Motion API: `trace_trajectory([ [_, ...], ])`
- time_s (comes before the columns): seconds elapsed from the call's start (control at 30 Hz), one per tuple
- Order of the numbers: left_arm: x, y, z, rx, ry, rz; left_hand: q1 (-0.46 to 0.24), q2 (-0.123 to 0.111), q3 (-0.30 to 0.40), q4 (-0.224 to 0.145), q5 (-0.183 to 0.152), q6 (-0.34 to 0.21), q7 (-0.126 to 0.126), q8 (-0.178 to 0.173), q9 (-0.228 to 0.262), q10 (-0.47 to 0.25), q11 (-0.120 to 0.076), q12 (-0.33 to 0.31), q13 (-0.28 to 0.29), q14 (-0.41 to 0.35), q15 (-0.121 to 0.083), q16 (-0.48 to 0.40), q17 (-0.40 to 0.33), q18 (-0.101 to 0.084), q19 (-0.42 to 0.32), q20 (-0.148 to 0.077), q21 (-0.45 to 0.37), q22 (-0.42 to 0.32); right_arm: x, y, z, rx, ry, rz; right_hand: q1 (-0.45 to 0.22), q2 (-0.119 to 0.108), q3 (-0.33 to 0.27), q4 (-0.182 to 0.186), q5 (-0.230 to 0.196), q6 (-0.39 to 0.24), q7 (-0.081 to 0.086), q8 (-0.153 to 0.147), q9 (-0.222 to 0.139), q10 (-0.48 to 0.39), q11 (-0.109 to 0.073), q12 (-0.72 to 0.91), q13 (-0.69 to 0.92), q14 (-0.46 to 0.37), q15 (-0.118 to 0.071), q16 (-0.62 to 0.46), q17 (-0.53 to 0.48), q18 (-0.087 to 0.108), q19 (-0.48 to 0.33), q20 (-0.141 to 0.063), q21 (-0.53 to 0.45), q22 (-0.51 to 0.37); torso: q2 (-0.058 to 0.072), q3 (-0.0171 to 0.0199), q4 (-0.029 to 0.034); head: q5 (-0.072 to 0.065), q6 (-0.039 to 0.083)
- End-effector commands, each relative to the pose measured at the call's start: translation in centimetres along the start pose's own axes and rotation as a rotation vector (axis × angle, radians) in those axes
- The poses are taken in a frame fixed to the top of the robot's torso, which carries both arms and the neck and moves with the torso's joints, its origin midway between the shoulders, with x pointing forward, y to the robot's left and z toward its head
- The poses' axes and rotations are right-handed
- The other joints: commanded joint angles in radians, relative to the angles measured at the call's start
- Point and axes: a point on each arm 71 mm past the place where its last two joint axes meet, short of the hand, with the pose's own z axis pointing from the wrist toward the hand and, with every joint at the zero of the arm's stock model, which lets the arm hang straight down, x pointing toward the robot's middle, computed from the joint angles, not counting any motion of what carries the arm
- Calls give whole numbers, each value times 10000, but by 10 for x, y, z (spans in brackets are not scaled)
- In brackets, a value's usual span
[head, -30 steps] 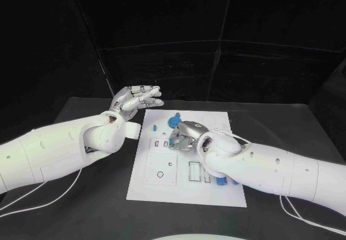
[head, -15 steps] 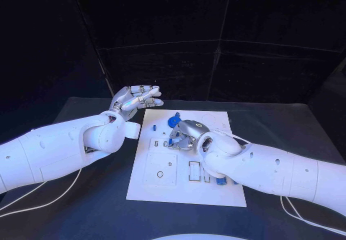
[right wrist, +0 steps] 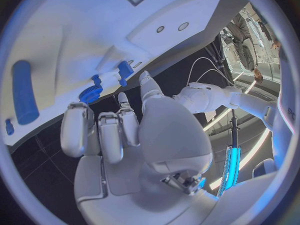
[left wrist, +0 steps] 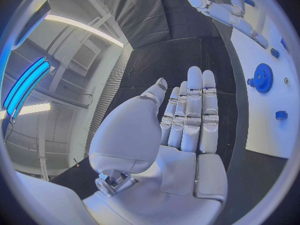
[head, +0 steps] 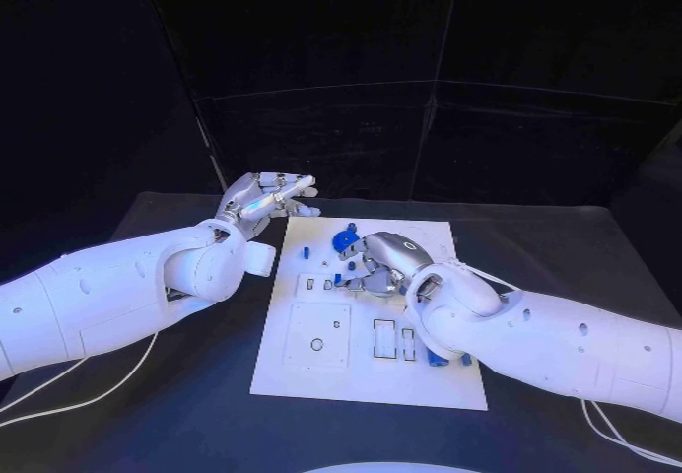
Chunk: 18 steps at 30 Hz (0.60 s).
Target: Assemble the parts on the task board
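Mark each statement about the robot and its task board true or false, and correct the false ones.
1. The left hand holds a blue gear. False: it holds nothing, its fingers straight, beside the board's far left corner.
2. The task board is white. True.
3. The right hand is over the board. True.
4. The blue gear lies off the board on the black table. False: it sits on the board, near its far edge.
5. Blue pieces lie by the board's right edge. True.

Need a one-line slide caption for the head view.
Right hand works over the task board near a blue gear; left hand hangs open off the board's far left corner.
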Motion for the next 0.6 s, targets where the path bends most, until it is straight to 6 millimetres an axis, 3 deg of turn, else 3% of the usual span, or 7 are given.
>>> trace_trajectory([
  [0.03, 1, 4, -1, -738, 886, 1312, -268, -73, -217, 116, 0, 273, -248, 87, 33, 690, -319, 212, 142, 840, -359, 1072, 751, 156, 943, -363, 541, 268, -18, 8, -11, -1668, -398, 619, 160, 65, 5, 72, 32, 45, -9, 60, 36, -83, 35, -99, 952, 883, 67, -106, 1769, 55, -108, 58, -109, -202, -26, 2, -7, -3, 51],
  [0.1, -1, 7, -2, -1367, 1064, 2021, -243, -11, -238, 137, 11, 475, -416, 139, 68, 1333, -493, 489, 329, 939, -558, 2975, 2394, 152, 1329, -538, 816, 421, -29, 6, -18, -1908, -207, 661, 197, 71, -29, 96, 107, 100, -24, 88, 55, -123, 21, -146, 905, 850, 58, -166, 1640, 84, -185, 58, -185, -346, -30, 14, 6, -3, 63],
  [0.23, -3, 11, -1, -2376, 1374, 3430, -275, -109, -456, 103, 59, 759, -709, 262, 218, 2227, -783, 1501, 1187, 1081, -870, 8364, 7486, 100, 2113, -902, 1671, 950, -54, -4, -30, -1750, 245, 1225, 268, 149, -98, 169, 188, 309, -86, 181, 103, -257, -33, -312, 742, 752, 12, -357, 1257, 184, -453, 28, -458, -859, -96, 14, -2, 41, 47],
  [0.33, -2, 13, -1, -3072, 1715, 4221, -660, -23, -736, 353, 72, 749, -735, 433, 406, 2244, -1077, 2647, 2233, 1168, -950, 10643, 9904, -6, 2424, -1020, 2610, 1659, -69, -13, -34, -1410, 377, 1765, 334, 212, -127, 193, 247, 369, -111, 201, 112, -356, -61, -436, 622, 694, -16, -480, 1029, 241, -607, 1, -630, -1168, -132, 30, -27, 77, 73],
  [0.37, -2, 14, 0, -3439, 1926, 4665, -893, 71, -867, 527, 16, 716, -741, 549, 519, 1979, -1001, 3190, 2785, 1146, -919, 11316, 10688, -66, 2352, -1108, 3339, 2426, -77, -17, -37, -1215, 385, 2038, 363, 247, -144, 207, 306, 396, -122, 210, 116, -394, -74, -486, 573, 672, -29, -533, 936, 267, -676, -14, -714, -1315, -152, 35, -35, 78, 64],
  [0.5, 3, 15, 6, -4749, 2674, 6603, -1588, 399, -1388, 1201, 198, 556, -816, 1256, 1104, 1511, -1100, 6790, 6347, 1256, -1051, 12412, 12086, -330, 2053, -1136, 5592, 4816, -103, -36, -41, -527, 171, 2762, 444, 324, -206, 235, 527, 421, -143, 210, 116, -476, -96, -599, 465, 637, -60, -645, 764, 314, -792, -47, -891, -1599, -281, 70, -84, 76, 17],
  [0.6, 6, 13, 13, -5469, 2925, 7989, -1587, 502, -1685, 1359, 28, 222, -854, 1669, 1492, 1031, -999, 7910, 7504, 1247, -923, 12516, 12231, -366, 1744, -1163, 6501, 5818, -115, -50, -42, 35, 69, 3108, 501, 361, -239, 238, 637, 422, -147, 205, 113, -551, -106, -696, 369, 608, -71, -729, 627, 341, -854, -61, -993, -1763, -364, 97, -127, 113, -49],
])
